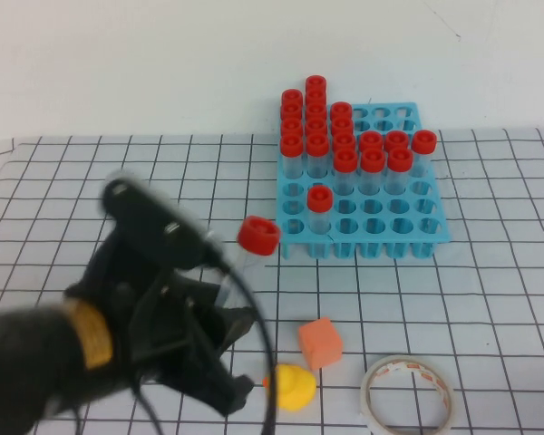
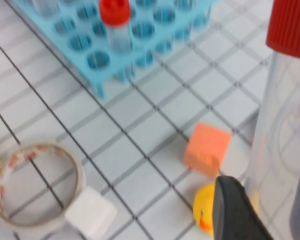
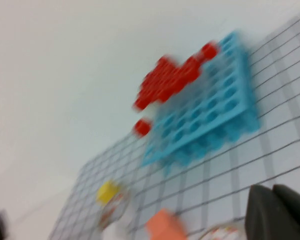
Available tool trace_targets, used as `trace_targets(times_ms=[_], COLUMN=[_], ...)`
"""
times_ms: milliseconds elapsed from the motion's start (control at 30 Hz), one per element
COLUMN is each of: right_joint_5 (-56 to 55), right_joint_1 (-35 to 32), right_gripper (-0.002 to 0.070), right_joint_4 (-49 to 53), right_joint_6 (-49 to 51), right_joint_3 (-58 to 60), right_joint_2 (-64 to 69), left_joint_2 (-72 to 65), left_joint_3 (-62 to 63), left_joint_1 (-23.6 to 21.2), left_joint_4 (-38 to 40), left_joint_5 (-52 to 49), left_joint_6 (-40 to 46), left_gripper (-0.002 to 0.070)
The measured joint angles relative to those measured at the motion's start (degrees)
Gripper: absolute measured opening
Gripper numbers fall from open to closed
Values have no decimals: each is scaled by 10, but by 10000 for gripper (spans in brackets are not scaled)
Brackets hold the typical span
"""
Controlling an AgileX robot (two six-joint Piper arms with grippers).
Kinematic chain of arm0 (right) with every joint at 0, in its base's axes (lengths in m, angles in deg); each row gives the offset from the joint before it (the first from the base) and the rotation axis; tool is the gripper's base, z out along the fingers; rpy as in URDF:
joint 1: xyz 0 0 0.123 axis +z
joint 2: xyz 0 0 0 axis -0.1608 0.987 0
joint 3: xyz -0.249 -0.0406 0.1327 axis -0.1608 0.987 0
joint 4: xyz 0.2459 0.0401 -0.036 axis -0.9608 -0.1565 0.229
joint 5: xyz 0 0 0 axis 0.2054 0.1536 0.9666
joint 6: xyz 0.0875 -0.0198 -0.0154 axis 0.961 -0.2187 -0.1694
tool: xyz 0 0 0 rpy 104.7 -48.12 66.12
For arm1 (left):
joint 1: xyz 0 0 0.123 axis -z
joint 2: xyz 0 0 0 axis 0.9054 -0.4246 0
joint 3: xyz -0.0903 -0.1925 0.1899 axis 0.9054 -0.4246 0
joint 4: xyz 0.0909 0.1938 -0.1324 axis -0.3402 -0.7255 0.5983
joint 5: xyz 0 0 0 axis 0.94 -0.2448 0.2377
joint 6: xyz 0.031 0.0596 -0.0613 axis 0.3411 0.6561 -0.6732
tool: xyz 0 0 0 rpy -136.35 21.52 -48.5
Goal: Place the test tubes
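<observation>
Above the gridded mat, front-left, the left gripper (image 1: 225,306) is clamped on a clear, red-capped test tube (image 1: 257,237), short of the blue moulded rack (image 1: 435,231), whose back rows are filled and front holes mostly empty, while the right gripper (image 3: 277,215), well apart from it, is open and empty.

My high camera sits raised on my own side, angled down at the table (image 1: 490,299). It stands far enough back to take in my left pincer (image 1: 219,313) and the blue rack (image 1: 358,195) beyond it. My left wrist camera rides just behind that pincer, close above the table, facing the rack past its fingers (image 2: 235,210). My right wrist camera looks over my right pincer (image 3: 280,212), tilted, with the rack well ahead. All three views share the rack and the orange cube (image 1: 320,343).
</observation>
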Motion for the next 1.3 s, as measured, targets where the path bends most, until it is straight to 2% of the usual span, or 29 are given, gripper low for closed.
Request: trace_targets(times_ms=[200, 400, 567, 667, 733, 867, 933, 1100, 1300], right_joint_5=[108, 143, 145, 151, 162, 202, 229, 303, 330], right_joint_1=[0, 0, 0, 0, 0, 1, 11, 43, 76], right_gripper=[-1, -1, 19, 94, 183, 393, 459, 502, 508], right_joint_4=[-136, -172, -203, -230, -261, -278, -279, -280, -280], right_joint_6=[-194, -291, -384, -470, -536, -624, -655, -731, -763], right_joint_3=[-5, -64, -119, -146, -159, -184, -202, -262, -334], right_joint_2=[0, 43, 114, 164, 205, 290, 337, 443, 563], left_joint_2=[17, -33, -85, -110, -128, -157, -170, -205, -225], left_joint_3=[-96, -124, -126, -126, -126, -126, -126, -126, -126], left_joint_1=[0, 1, 1, 1, 1, 1, 1, 2, 2], left_joint_4=[32, 34, -37, -118, -180, -278, -305, -326, -328], left_joint_5=[186, 373, 447, 480, 522, 636, 688, 770, 782], left_joint_6=[-5, -46, -134, -220, -267, -299, -302, -306, -309], left_gripper=[214, 214, 214, 213, 213, 213, 213, 213, 213])
